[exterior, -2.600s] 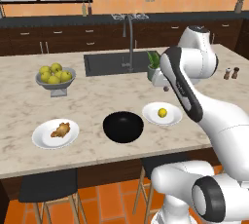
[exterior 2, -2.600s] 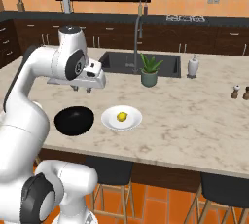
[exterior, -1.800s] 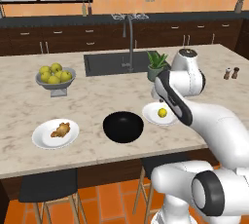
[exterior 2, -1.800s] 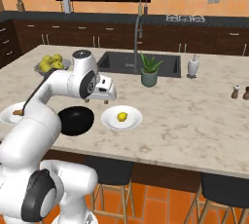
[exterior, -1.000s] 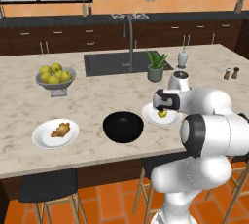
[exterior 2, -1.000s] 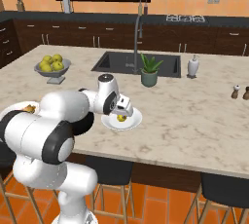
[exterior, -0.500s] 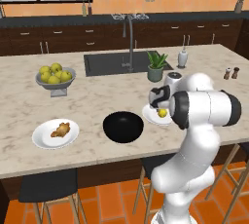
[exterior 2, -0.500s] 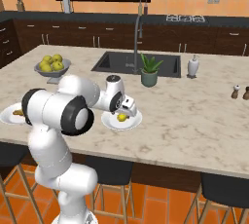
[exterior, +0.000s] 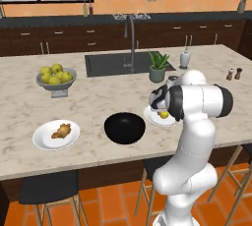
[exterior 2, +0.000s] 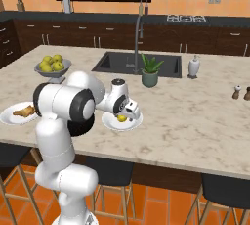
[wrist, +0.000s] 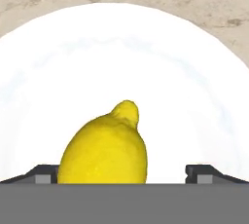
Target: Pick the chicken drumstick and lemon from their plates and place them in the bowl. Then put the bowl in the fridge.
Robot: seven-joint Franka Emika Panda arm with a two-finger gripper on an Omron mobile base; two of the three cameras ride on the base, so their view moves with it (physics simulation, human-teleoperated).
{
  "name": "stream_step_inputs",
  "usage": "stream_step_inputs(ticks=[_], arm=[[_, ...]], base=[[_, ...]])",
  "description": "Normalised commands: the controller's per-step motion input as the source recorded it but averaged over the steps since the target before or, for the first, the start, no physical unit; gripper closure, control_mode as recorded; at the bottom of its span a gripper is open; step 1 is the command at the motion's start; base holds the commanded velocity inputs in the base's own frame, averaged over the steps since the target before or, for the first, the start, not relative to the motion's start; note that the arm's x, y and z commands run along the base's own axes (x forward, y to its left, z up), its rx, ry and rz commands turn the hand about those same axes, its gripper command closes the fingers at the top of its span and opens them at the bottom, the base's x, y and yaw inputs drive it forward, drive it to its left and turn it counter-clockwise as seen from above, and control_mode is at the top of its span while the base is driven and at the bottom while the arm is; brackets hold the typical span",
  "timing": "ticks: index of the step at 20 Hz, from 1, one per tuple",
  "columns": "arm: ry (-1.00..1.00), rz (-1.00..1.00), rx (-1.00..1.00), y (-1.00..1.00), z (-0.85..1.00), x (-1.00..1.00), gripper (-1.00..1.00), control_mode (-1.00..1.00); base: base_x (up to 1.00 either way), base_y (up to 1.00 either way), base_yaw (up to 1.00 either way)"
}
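A bright yellow lemon [wrist: 104, 147] lies on a white plate [wrist: 121, 47] and sits between my gripper's [wrist: 124, 175] widely spread fingertips [wrist: 46, 173]. My gripper [exterior: 161, 108] is open, low over this plate [exterior: 149, 117], with the lemon [exterior: 164, 114] right under it. From the right, the gripper [exterior 2: 125, 112] hovers over the lemon [exterior 2: 120, 118]. The black bowl [exterior: 124, 127] stands just left of that plate. Further left, the golden-brown drumstick [exterior: 61, 131] rests on a second white plate [exterior: 42, 142]. The fridge is out of view.
A grey pedestal bowl of yellow-green fruit [exterior: 55, 78] stands at the back left. Behind the plate are a sink with a faucet [exterior: 130, 43], a potted plant [exterior: 158, 67] and a soap bottle [exterior: 184, 58]. Shakers [exterior: 234, 73] stand at the right. Stools [exterior: 49, 188] line the front edge.
The arm has folded down and the hand has dropped from above the counter onto the lemon's plate. The bowl, plates and food have not moved.
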Motion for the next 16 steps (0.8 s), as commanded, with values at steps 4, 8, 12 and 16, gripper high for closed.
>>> stream_step_inputs(ticks=[4, 8, 12, 16], arm=[[0.0, 0.0, 0.0, 0.0, -0.19, -0.05, 1.0, -1.0], [0.01, 0.0, 0.04, 0.0, -0.2, -0.25, 1.0, -1.0], [0.0, 0.02, 0.11, 0.1, 0.66, -0.7, 1.0, -1.0], [-0.01, 0.06, 0.0, 0.93, 1.0, -1.0, 1.0, -1.0]], base=[[0.0, 0.0, 0.0], [0.0, 0.0, 0.0], [0.0, 0.0, 0.0], [0.0, 0.0, 0.0]])
